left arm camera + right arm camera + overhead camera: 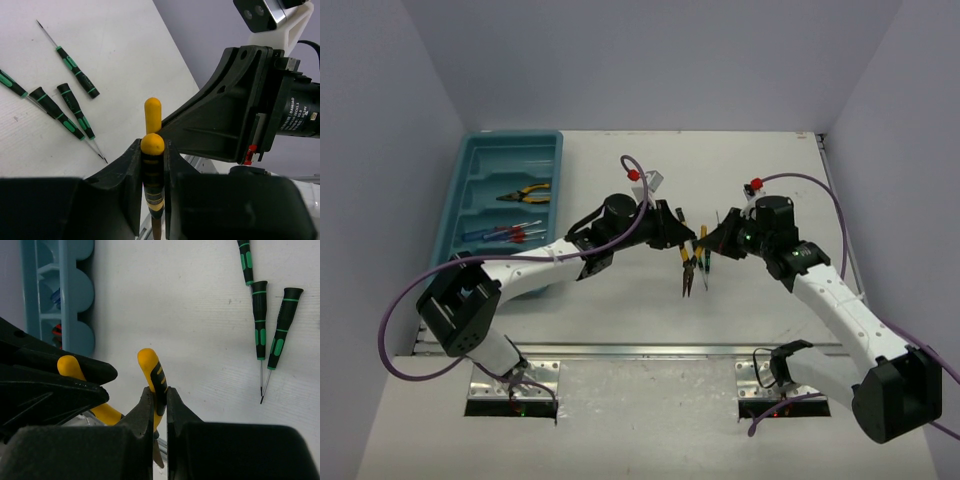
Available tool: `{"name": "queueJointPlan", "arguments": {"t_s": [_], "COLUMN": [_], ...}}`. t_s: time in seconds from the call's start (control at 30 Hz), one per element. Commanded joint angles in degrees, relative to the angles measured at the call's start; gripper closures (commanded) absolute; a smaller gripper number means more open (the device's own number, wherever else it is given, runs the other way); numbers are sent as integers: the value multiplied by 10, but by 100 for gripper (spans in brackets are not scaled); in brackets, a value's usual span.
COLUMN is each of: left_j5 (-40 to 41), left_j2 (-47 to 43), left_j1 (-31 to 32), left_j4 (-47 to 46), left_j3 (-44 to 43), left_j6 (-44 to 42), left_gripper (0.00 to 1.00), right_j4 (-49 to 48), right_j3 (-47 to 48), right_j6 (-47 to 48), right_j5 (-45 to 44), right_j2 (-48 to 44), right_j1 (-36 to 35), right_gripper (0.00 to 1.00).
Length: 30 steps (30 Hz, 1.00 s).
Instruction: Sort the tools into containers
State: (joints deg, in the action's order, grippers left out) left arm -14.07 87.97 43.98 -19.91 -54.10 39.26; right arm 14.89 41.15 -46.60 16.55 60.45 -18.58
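Yellow-handled pliers [690, 268] are held between the two grippers over the middle of the table [620, 310], with the handles toward the far side and the nose toward the near edge. Whether the nose touches the surface cannot be determined.

The left gripper [151, 150] is pressed together on one handle, just below its rounded yellow tip. The second handle tip is seen directly behind it in the left wrist view. The right gripper [159, 395] is pinched on the other handle, on its black-and-yellow grip section. In the right wrist view the first handle is seen beside it, caught under the left arm's fingers. The two grippers are positioned close together, one on each side of the tool.

The teal tray [460, 185] is located at the far left of the table, well apart from the held pliers. A second pair of pliers [525, 194] lies in the second compartment from the far side. Blue-handled screwdrivers [505, 233] with red parts lie in the third compartment.

Four green-and-black screwdrivers [75, 70] lie loose on the table below the grippers, outside the tray.
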Motion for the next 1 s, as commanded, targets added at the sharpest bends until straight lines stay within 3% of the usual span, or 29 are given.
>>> {"name": "queueJointPlan", "arguments": {"t_s": [0.0,0.03,0.07,0.1,0.2,0.23,0.37,0.47,0.73,0.97], "left_j5": [-19,-16,0,16,64,66,106,194,357,402], "left_j2": [10,12,12,11,0,-5,-50,-76,-100,-23], "left_j1": [3,3,2,-1,-35,-57,-158,-227,-474,-568], "left_j4": [-31,-28,-11,12,95,108,207,295,427,448], "left_j3": [-20,-22,-28,-35,-56,-58,-74,-111,-170,-211], "left_j6": [-1,-2,-6,-9,-12,-5,6,9,116,186], "left_gripper": [100,100,100,100,100,100,100,100,100,100], "right_j4": [-71,-70,-63,-56,-19,-13,36,44,50,50], "right_j3": [18,19,20,20,20,21,27,21,1,-6], "right_j6": [-27,-24,-19,-15,1,8,38,55,89,105], "right_j5": [39,39,37,30,-22,-40,-61,-55,-40,-36], "right_j2": [-7,-7,-9,-13,-36,-42,-73,-93,-96,-89], "right_j1": [-5,-5,-5,-5,-3,-1,30,64,81,85], "right_gripper": [100,97,84,68,7,1,1,1,1,1]}}
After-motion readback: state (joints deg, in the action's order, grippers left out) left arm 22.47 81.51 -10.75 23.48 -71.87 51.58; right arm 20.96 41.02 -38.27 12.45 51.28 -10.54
